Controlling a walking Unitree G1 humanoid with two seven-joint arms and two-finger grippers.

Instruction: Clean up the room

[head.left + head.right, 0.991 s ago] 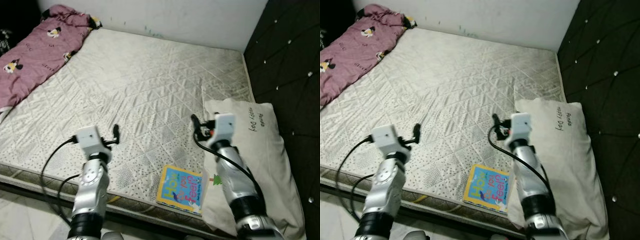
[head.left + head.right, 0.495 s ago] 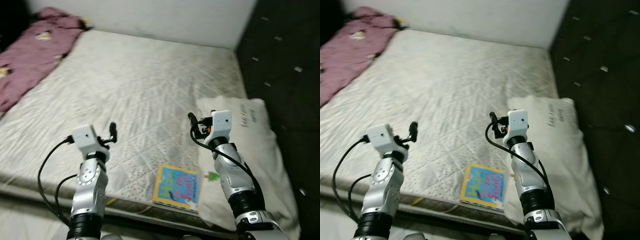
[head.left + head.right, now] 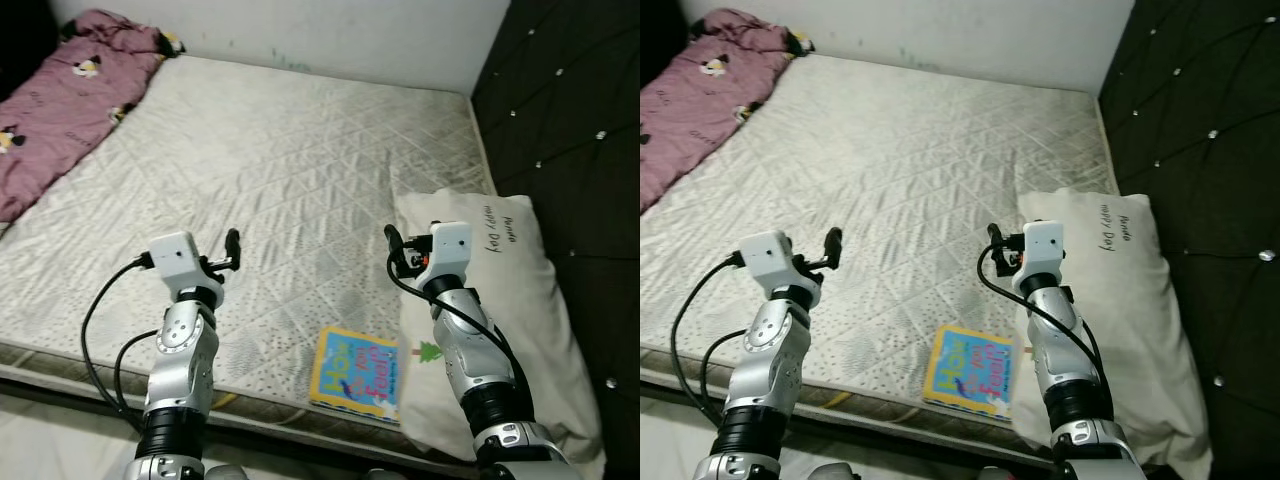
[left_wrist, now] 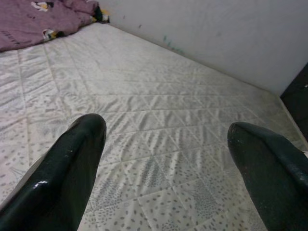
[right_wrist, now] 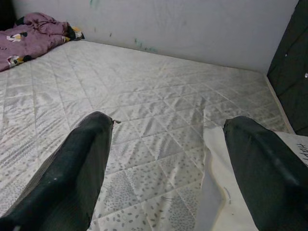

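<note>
Both grippers, left and right, hover jaws wide over mattress; book overhangs its edge.

A home bedroom is showing here: a bare quilted mattress is lying against a white wall, carrying a pillow and a purple blanket.

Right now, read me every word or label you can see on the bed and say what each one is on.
"Happy Day": handwritten-style script on the white pillow, only roughly legible.
"How ... Feel": large colourful letters on the children's book at the mattress edge; the middle words are too blurred to read.
Pink blanket: cartoon prints, any lettering too small to read.
</note>
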